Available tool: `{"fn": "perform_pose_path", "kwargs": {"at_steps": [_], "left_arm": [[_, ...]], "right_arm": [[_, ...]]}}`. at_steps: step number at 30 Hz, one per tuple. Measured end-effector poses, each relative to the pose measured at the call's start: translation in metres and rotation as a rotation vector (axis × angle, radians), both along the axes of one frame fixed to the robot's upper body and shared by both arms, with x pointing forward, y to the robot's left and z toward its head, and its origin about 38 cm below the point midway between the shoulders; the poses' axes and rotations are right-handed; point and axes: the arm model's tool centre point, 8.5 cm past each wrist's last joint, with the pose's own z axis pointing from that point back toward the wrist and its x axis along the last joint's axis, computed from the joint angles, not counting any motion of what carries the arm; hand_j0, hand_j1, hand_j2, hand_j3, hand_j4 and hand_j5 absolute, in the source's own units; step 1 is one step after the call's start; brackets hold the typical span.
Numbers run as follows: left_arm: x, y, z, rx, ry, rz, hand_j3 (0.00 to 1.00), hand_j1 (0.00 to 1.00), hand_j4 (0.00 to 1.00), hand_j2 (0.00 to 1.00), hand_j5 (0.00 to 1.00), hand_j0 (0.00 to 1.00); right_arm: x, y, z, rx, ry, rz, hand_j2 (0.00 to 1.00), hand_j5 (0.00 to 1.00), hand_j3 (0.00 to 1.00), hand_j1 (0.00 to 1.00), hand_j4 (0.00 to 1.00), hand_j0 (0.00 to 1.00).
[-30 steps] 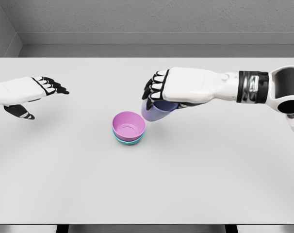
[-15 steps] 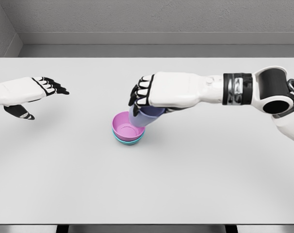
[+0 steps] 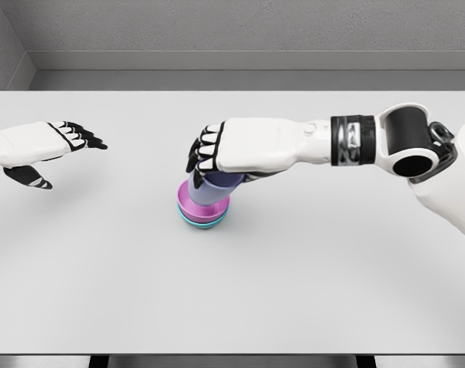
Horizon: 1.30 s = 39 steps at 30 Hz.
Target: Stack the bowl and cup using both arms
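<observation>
White table, grey back wall; head view. Counted: two hands, two bowls, one cup.

Left to right:

1. My left hand, at nine o'clock from the stack and well apart from it. It hovers over the table, palm roughly downward; the dark fingers are extended and loosely spread toward three o'clock, the thumb hanging below. It holds nothing and touches nothing.

2. The stack, near the table's middle. Two bowls are nested: a teal bowl underneath, showing only as a thin rim band, and a pink bowl seated inside it.

3. One lavender cup, its lower end inside the pink bowl's opening. It leans, the upper end tipped toward one o'clock. Whether its base touches the bowl's floor I cannot tell; the bowl's near wall hides the contact.

4. My right hand, directly above the stack at its twelve o'clock, the forearm running off toward three o'clock. The fingers are curled down over the cup's upper part and grip it; the knuckles face the camera and cover the cup's rim.

5. My right arm's black wrist band and rounded elbow joint, at three o'clock from the hand, above the table's right part.
</observation>
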Motion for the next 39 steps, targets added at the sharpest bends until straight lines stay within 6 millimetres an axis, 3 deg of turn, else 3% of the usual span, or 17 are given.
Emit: {"fn": "perform_pose_path", "kwargs": {"at_steps": [16,26,30,31,32,33,39], "left_arm": [[0.000,0.000,0.000,0.000,0.000,0.000,1.00,1.00,1.00,1.00,1.00,1.00],[0.000,0.000,-0.001,0.000,0.002,0.000,1.00,1.00,1.00,1.00,1.00,1.00],[0.000,0.000,0.000,0.000,0.000,0.000,1.00,1.00,1.00,1.00,1.00,1.00],[0.000,0.000,-0.001,0.000,0.002,0.000,1.00,1.00,1.00,1.00,1.00,1.00],[0.000,0.000,0.000,0.000,0.000,0.000,1.00,1.00,1.00,1.00,1.00,1.00],[0.000,0.000,0.000,0.000,0.000,0.000,1.00,1.00,1.00,1.00,1.00,1.00],[0.000,0.000,-0.001,0.000,0.002,0.000,1.00,1.00,1.00,1.00,1.00,1.00]], "right_arm": [[0.009,-0.001,-0.023,-0.042,0.056,-0.024,0.62,0.62,0.62,0.62,0.62,0.62],[0.016,0.004,-0.017,-0.038,0.048,-0.027,0.62,0.62,0.62,0.62,0.62,0.62],[0.018,0.009,-0.024,-0.046,0.068,-0.025,0.62,0.62,0.62,0.62,0.62,0.62],[0.019,0.010,-0.025,-0.049,0.068,-0.024,0.64,0.64,0.64,0.64,0.64,0.64],[0.019,0.010,-0.027,-0.053,0.072,-0.024,0.73,0.73,0.73,0.73,0.73,0.73],[0.019,0.011,-0.028,-0.055,0.076,-0.023,1.00,1.00,1.00,1.00,1.00,1.00],[0.018,0.012,-0.031,-0.062,0.083,-0.018,1.00,1.00,1.00,1.00,1.00,1.00]]}}
